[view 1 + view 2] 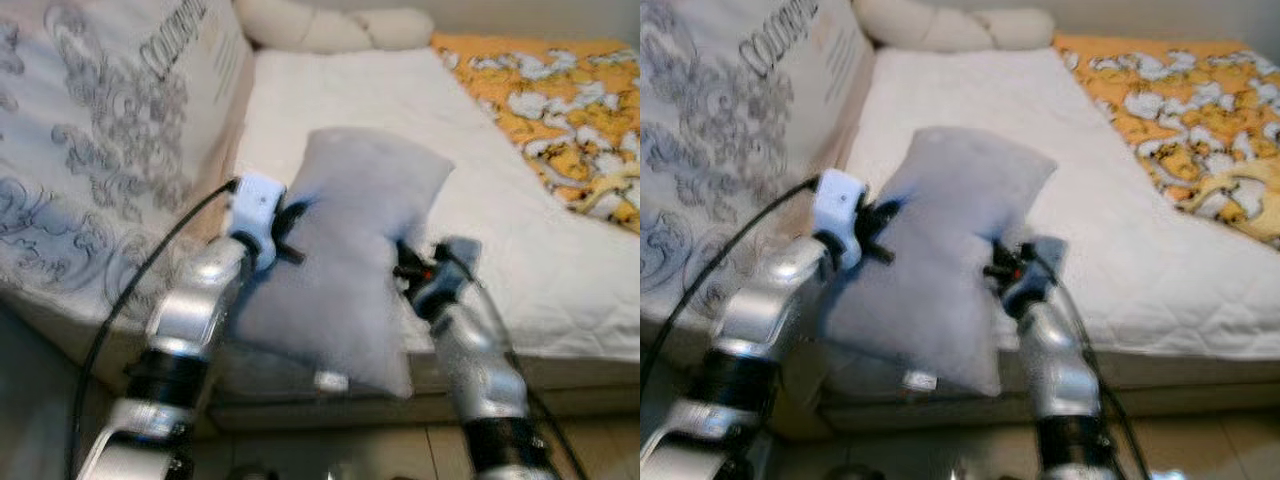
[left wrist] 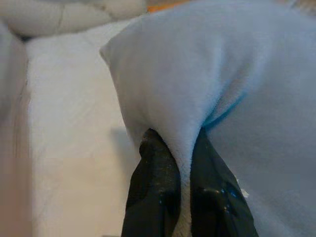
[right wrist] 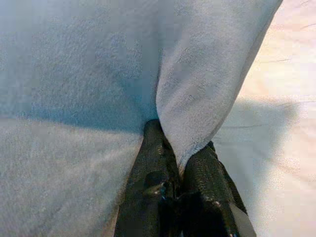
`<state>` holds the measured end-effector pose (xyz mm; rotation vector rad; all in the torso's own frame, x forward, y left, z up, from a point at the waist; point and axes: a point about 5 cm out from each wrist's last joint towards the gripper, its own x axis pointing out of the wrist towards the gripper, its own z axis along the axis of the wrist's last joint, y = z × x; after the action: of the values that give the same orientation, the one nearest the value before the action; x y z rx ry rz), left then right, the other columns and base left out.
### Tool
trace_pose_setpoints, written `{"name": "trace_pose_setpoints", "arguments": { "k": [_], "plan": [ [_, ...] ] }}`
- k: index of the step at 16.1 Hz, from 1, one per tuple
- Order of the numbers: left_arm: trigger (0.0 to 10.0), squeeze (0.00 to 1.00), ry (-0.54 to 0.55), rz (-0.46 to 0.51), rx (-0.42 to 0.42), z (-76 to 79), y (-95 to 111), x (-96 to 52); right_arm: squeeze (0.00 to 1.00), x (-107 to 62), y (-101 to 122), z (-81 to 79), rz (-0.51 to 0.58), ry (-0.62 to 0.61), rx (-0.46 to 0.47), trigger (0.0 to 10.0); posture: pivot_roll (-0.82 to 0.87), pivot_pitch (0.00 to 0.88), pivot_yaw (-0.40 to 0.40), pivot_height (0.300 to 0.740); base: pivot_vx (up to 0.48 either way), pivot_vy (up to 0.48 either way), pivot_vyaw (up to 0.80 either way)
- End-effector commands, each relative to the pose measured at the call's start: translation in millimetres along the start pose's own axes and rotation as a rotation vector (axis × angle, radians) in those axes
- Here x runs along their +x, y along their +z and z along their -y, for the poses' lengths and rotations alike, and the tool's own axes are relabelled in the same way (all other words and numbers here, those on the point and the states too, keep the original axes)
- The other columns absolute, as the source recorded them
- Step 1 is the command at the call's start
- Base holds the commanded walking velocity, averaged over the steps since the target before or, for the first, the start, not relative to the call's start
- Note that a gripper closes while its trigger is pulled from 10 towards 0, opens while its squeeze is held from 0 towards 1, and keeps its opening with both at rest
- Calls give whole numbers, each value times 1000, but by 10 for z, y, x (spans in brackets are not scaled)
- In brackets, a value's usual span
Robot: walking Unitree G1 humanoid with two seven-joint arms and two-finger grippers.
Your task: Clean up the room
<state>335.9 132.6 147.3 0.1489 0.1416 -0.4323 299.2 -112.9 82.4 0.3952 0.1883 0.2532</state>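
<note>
left tool [image 2: 182,197] + right tool [image 3: 182,192] — each pinching a fold of the grey pillow [image 1: 350,250] | above bed [image 1: 520,240] edge | risk — thin fabric pinches slip, pillow drops to floor

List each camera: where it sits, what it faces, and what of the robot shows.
Left eye, right eye: head stereo pair, looking down at the bed; both silver arms hold a grey pillow above it.
Left wrist: left gripper pinching pillow fabric.
Right wrist: right gripper pinching pillow fabric.
Shared: all show the pillow and the white mattress.
</note>
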Motion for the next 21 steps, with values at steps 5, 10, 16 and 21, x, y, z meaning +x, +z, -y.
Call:
{"name": "trace_pose_setpoints", "arguments": {
  "k": [5, 10, 16, 21],
  "plan": [
    [10000, 0, 5, 59, 9, 20, 160, 40, 0, 31, 65, 47, 10, -8, -15, 10000, 23, 0, -5, 740, 310, 0, 593],
    [10000, 0, 6, 61, 22, 6, 171, 48, 0, 45, 61, 55, 12, -8, -17, 10000, 27, 0, -8, 740, 313, 0, 0],
    [10000, 0, 5, 63, 35, -4, 184, 64, 0, 54, 46, 65, 12, -9, -5, 10000, 24, 0, 1, 740, 312, 0, 0],
    [10000, 0, 0, 64, 36, -1, 184, 69, 0, 52, 39, 74, 12, -9, -4, 10000, 18, 0, 4, 740, 314, 0, 0]
  ]
}}
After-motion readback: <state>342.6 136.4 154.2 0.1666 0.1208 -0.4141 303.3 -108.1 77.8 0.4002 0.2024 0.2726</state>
